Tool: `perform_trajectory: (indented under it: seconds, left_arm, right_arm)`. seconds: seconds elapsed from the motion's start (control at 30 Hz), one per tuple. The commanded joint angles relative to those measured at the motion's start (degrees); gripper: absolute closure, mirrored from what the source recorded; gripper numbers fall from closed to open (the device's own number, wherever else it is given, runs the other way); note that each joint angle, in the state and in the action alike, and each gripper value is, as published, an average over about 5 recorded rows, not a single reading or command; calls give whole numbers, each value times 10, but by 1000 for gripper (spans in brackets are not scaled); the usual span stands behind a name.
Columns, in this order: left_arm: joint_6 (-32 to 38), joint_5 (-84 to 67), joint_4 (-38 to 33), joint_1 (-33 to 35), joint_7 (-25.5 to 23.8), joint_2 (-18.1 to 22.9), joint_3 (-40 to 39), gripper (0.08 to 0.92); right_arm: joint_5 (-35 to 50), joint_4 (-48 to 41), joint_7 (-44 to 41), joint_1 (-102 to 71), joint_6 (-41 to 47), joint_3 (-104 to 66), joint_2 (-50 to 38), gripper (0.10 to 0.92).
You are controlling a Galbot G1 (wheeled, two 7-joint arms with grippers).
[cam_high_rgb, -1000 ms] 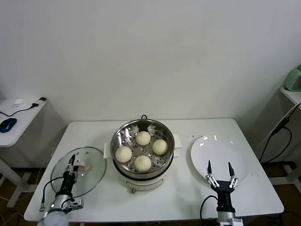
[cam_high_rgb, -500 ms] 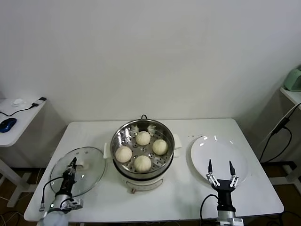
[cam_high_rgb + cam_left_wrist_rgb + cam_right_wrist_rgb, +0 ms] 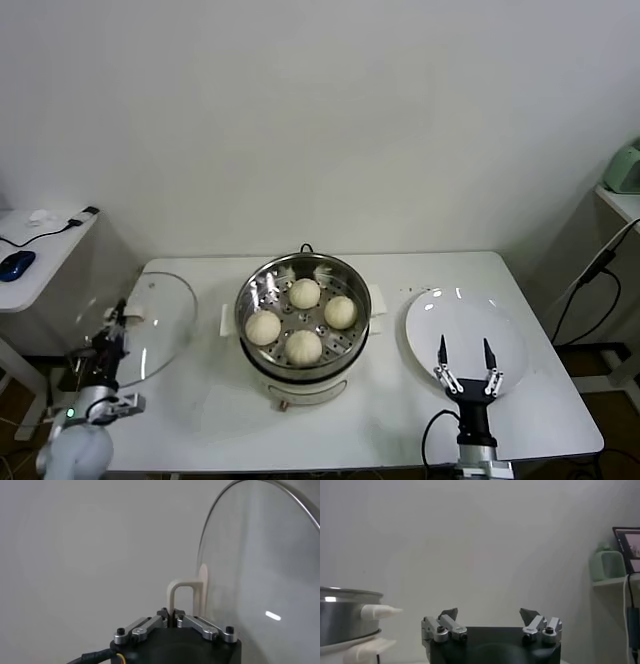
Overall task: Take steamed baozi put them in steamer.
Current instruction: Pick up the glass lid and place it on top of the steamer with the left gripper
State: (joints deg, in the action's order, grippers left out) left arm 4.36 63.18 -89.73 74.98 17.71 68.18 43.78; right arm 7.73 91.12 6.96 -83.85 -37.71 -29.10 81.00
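Note:
The steamer (image 3: 250, 318), a shiny steel pot on a white base, stands mid-table with several cream-white baozi (image 3: 304, 293) on its perforated tray. My left gripper (image 3: 119, 316) is at the table's left edge, shut on the cream handle (image 3: 182, 587) of the glass lid (image 3: 160, 320). It holds the lid off the table, tilted up on edge. In the left wrist view its fingers (image 3: 171, 616) pinch the handle's loop, with the glass (image 3: 260, 570) beside it. My right gripper (image 3: 464, 352) hangs open and empty over the near edge of the white plate (image 3: 465, 315). Its jaws (image 3: 490, 615) stand wide apart.
The steamer's side and handle (image 3: 350, 617) show off to one side in the right wrist view. A small side table at far left carries a blue mouse (image 3: 17, 264). A shelf with a green appliance (image 3: 624, 165) and a hanging cable (image 3: 590, 280) stand at right.
My left gripper closed on the lid's handle, lifted the lid off the table and carried it leftward, tipping it upright. The right gripper has barely moved.

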Motion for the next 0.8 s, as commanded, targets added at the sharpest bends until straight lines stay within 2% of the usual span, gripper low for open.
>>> perform_trajectory:
  seconds: [0.03, 0.2, 0.4, 0.53, 0.63, 0.8]
  left_arm:
    - [-45, -134, -252, 0, -67, -50, -9, 859]
    - [-100, -139, -314, -26, -108, -59, -129, 859]
    - [-220, -142, -355, -59, -179, -89, -305, 859]
    - [-288, -106, -372, -88, -234, -101, -390, 859]
    - [-325, -55, -371, -110, -280, -93, -430, 859]
    - [-364, 52, -341, -141, -341, -55, -470, 859]
  right_arm:
    - [-2, 6, 8, 6, 5, -3, -1, 203]
    - [0, -8, 14, 22, 8, -11, -3, 203]
    - [4, -29, 19, 33, 8, -23, -11, 203]
    - [11, -43, 22, 39, 7, -28, -17, 203]
    - [14, -52, 23, 42, 6, -32, -18, 203]
    - [15, -58, 23, 44, 5, -39, -18, 203]
